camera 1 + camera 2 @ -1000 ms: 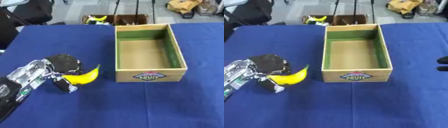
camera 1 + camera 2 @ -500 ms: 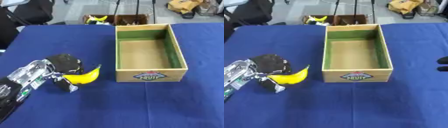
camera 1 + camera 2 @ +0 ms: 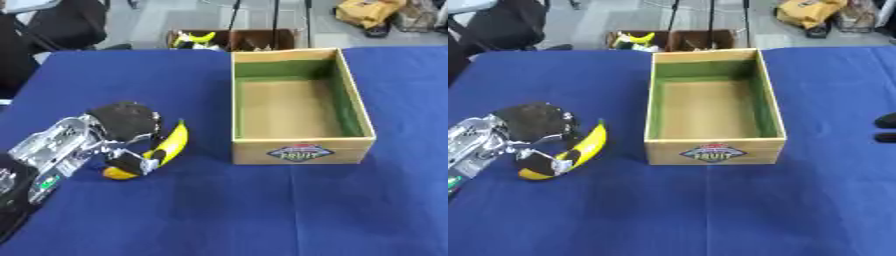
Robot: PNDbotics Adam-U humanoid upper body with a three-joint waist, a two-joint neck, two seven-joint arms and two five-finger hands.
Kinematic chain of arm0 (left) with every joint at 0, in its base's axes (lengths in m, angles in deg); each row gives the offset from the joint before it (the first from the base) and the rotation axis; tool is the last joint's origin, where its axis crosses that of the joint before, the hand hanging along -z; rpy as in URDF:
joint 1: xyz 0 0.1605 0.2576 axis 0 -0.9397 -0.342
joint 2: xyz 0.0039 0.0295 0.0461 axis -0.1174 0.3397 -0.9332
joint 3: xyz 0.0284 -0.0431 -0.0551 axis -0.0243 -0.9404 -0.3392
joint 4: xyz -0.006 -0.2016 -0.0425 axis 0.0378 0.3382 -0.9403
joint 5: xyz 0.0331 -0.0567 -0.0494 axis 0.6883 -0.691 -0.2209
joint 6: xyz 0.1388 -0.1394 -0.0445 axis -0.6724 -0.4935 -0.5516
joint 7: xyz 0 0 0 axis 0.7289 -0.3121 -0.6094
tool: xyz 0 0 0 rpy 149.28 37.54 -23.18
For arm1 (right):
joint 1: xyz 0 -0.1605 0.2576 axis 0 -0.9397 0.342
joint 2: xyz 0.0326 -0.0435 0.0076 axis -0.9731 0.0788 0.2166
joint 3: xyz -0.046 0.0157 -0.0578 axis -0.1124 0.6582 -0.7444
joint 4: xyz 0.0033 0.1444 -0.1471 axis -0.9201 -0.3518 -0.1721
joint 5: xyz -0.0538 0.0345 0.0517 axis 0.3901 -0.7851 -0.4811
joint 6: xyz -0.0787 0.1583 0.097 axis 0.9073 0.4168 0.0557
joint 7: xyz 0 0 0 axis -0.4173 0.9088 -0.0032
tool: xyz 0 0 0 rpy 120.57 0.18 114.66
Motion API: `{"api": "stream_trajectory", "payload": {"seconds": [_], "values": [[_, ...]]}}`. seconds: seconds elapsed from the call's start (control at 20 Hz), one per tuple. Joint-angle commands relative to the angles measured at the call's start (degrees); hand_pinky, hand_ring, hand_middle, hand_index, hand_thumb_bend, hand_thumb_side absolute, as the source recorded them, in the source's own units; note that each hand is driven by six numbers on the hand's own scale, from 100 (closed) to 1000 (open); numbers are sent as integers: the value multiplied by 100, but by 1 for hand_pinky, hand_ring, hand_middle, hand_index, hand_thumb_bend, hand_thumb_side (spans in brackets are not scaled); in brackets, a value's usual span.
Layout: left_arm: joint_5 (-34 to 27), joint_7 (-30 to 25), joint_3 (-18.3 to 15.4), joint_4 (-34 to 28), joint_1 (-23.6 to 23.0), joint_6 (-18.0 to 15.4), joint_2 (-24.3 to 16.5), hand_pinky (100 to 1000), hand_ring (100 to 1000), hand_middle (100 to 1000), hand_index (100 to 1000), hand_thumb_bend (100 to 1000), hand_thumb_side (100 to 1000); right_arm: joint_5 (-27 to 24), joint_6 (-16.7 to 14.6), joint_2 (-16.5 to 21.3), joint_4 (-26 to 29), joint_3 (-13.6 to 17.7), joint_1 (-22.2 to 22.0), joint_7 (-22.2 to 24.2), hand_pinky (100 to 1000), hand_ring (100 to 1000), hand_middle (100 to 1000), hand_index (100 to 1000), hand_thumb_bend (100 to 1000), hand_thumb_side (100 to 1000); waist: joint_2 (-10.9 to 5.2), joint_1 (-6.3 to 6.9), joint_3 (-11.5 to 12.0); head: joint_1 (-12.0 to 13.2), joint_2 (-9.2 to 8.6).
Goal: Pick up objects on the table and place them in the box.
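One banana (image 3: 166,148): yellow, lies on table (image 3: 262,210), just left of box, clasped in L hand.
L hand (image 3: 122,132): enters from lower left; fingers curled round banana, low at table.
Box (image 3: 297,107): wood, green lining inside, "FRUIT" label on near wall; open top, nothing seen inside.
R hand (image 3: 885,128): only dark fingertips at right edge; fingers' state can't be told.

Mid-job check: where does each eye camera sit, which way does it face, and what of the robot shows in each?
Left eye: head-mounted, looking down at the box; left robot hand curled round the banana.
Right eye: same head, set slightly rightward; also shows right robot hand fingertips at the right edge.
Shared: box, banana, blue table, left hand.
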Motion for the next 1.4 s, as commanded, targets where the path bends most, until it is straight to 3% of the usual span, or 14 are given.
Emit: {"api": "stream_trajectory", "payload": {"seconds": [0.05,0.3,0.85,1.25,1.4], "values": [[-31,-124,-85,-55,32,7,-188,325,526,547,635,162,564,25,-15,80,68,39,30,7,635,699,593,835,100,1000,-109,-16,-1,11,-23],[211,-527,-23,87,117,44,-113,401,581,639,742,232,624,26,-21,81,65,42,31,6,636,699,593,834,100,1000,-96,-23,-10,27,-29],[670,-512,160,374,213,-64,60,397,579,639,767,270,629,24,-19,77,67,48,27,13,636,699,592,834,100,1000,-83,-4,-30,44,-50],[696,-323,160,434,231,-44,87,328,524,557,706,119,590,30,-20,82,62,48,18,26,636,699,592,834,100,1000,-75,2,-24,37,-47],[685,-262,156,409,228,-35,69,328,524,553,698,109,588,32,-20,83,61,45,16,32,637,700,592,834,100,1000,-78,5,-19,31,-50]]}}
